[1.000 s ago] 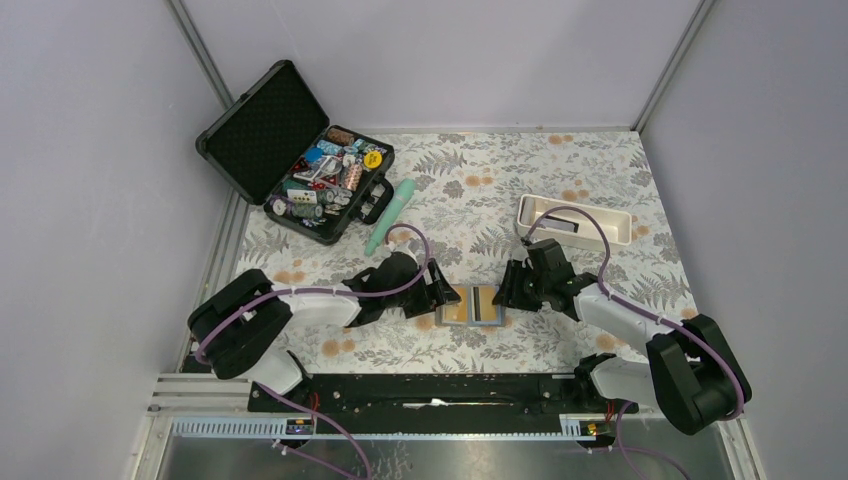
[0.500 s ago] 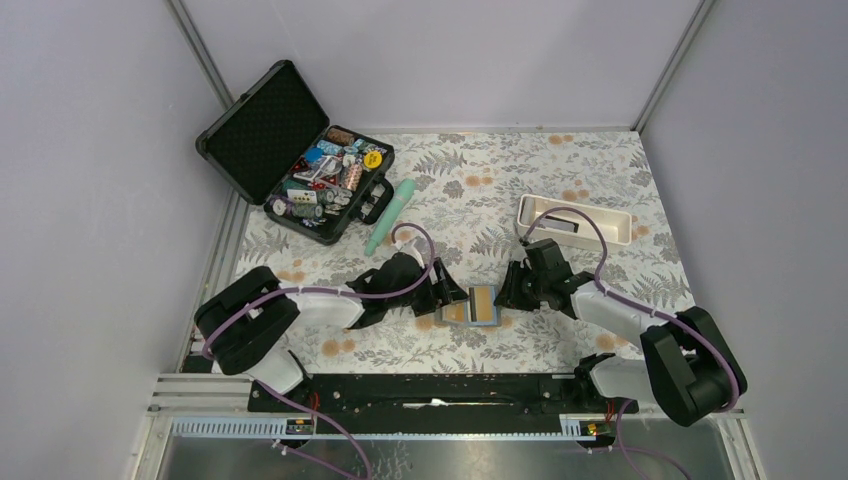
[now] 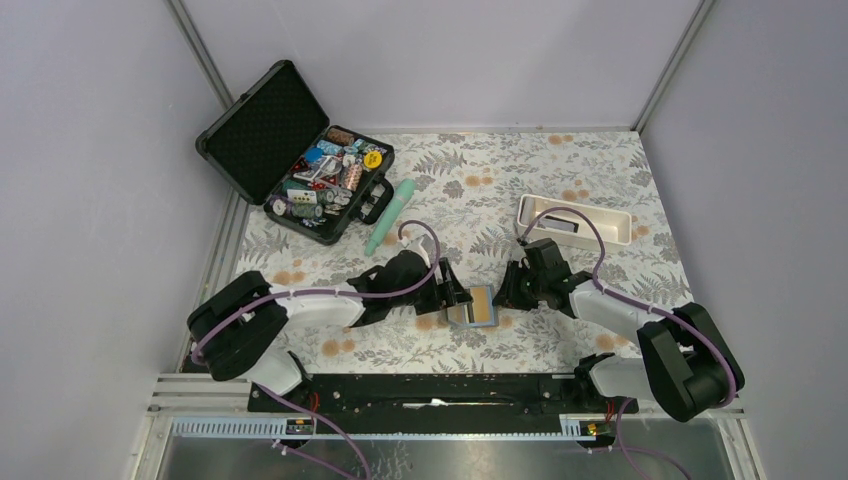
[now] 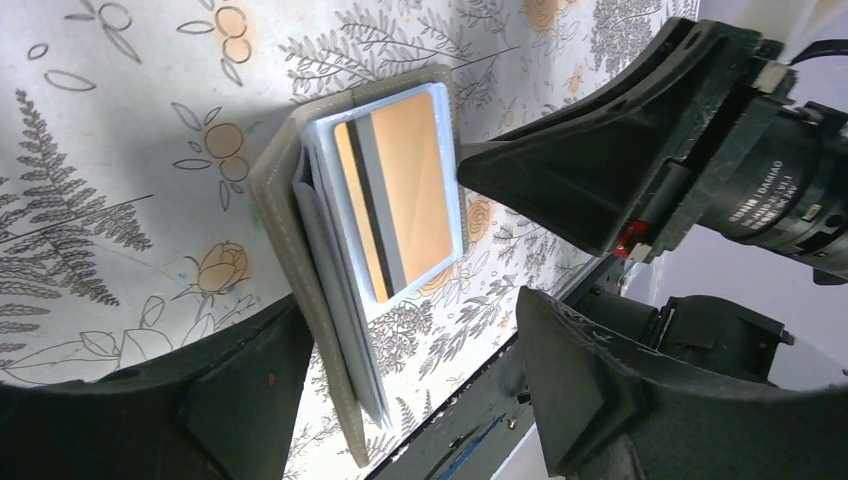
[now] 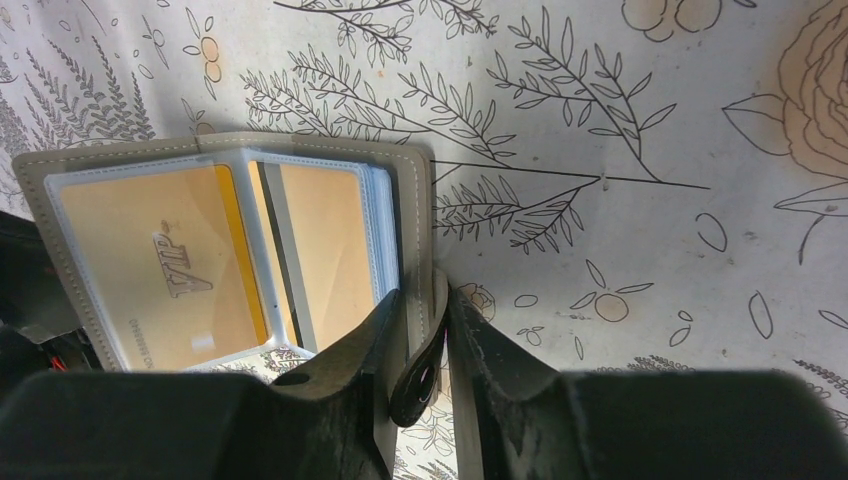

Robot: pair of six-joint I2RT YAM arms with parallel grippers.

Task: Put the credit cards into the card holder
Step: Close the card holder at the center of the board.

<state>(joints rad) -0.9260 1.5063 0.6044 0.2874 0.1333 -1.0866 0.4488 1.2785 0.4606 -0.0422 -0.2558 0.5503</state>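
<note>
The grey-brown card holder (image 3: 472, 307) lies between my two grippers on the flowered cloth, its left flap raised and partly folded over. Its clear sleeves hold orange-yellow credit cards (image 5: 160, 270), one marked VIP, another with a dark stripe (image 4: 405, 190). My left gripper (image 3: 452, 298) is open; the raised flap (image 4: 300, 260) stands between its fingers (image 4: 235, 400), close to the left one. My right gripper (image 5: 425, 350) is shut on the card holder's (image 5: 400, 190) right edge and strap. No blue or dark card shows.
An open black hard case (image 3: 262, 120) full of small items stands at the back left, with a mint-green tube (image 3: 390, 215) beside it. A white oblong tray (image 3: 575, 220) holding a dark item sits at the back right. The right arm (image 4: 700, 150) fills the left wrist view's right side.
The card holder lay open flat; now its left flap is lifted and folded toward the right. My left gripper has moved right and up with it. My right gripper has just closed on the right edge.
</note>
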